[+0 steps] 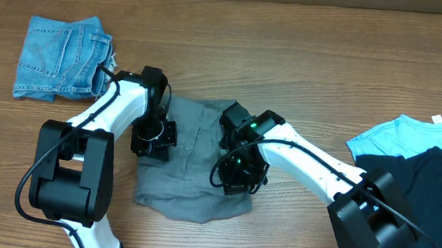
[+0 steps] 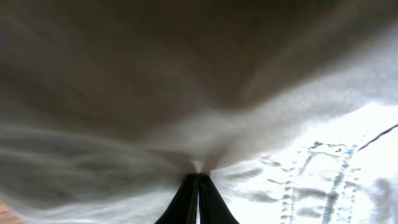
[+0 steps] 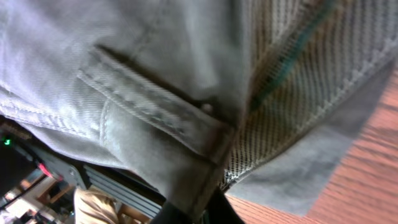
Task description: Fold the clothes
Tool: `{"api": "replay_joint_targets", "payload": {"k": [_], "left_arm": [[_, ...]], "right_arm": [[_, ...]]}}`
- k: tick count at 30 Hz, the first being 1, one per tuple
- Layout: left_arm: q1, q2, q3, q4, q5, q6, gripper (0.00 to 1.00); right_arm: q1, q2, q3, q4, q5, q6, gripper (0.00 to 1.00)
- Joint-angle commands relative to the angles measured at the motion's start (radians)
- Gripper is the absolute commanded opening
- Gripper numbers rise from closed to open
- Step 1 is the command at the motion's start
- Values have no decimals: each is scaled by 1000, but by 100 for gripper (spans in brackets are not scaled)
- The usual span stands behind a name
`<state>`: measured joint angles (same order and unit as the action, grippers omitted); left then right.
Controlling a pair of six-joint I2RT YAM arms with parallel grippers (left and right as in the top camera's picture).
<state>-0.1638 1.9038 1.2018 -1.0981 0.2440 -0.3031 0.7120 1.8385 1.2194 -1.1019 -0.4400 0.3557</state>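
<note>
The grey shorts (image 1: pixel 193 170) lie partly folded in the middle of the table. My left gripper (image 1: pixel 154 140) is at their left edge, shut on grey cloth; in the left wrist view the fabric (image 2: pixel 155 93) fills the frame and is pinched at my closed fingertips (image 2: pixel 198 177). My right gripper (image 1: pixel 241 174) is at their right edge, shut on the waistband. The right wrist view shows the grey waistband and seam (image 3: pixel 155 112) and a mesh pocket lining (image 3: pixel 292 87) held between my fingers (image 3: pixel 202 208).
Folded faded blue denim shorts (image 1: pixel 62 58) lie at the back left. A light-blue T-shirt (image 1: pixel 424 138) and a black garment (image 1: pixel 431 199) lie at the right edge. Bare wooden table (image 1: pixel 314 68) shows between them.
</note>
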Motion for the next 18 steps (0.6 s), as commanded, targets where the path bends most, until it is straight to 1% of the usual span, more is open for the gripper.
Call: {"api": "replay_joint_targets", "payload": {"k": [1, 3, 4, 6, 7, 10, 12, 15, 17, 18], "left_arm": [[-6, -6, -9, 4, 6, 12, 6], [-6, -6, -9, 3, -9, 11, 6], [-6, -6, -9, 3, -17, 11, 6], [-6, -6, -9, 3, -19, 12, 6], [-6, -6, -9, 3, -19, 12, 6], [-6, -6, -9, 4, -19, 11, 8], [-7, -6, -9, 3, -19, 12, 9], [-6, -6, -9, 4, -19, 11, 9], [-6, -6, -9, 6, -18, 11, 10], [-6, -6, -9, 8, -18, 11, 10]], "right_arm": [[-8, 2, -22, -37, 48, 41, 5], [-8, 2, -23, -80, 87, 42, 6], [-8, 2, -23, -101, 111, 42, 12], [-8, 2, -22, -122, 149, 40, 34], [-8, -1, -19, -126, 162, 37, 40], [-19, -42, 1, -129, 206, 30, 42], [-31, -100, 27, -129, 226, 30, 43], [-61, -214, 87, -111, 237, 32, 51], [-85, -275, 117, -61, 231, 61, 51], [-93, -293, 119, -26, 224, 72, 50]]}}
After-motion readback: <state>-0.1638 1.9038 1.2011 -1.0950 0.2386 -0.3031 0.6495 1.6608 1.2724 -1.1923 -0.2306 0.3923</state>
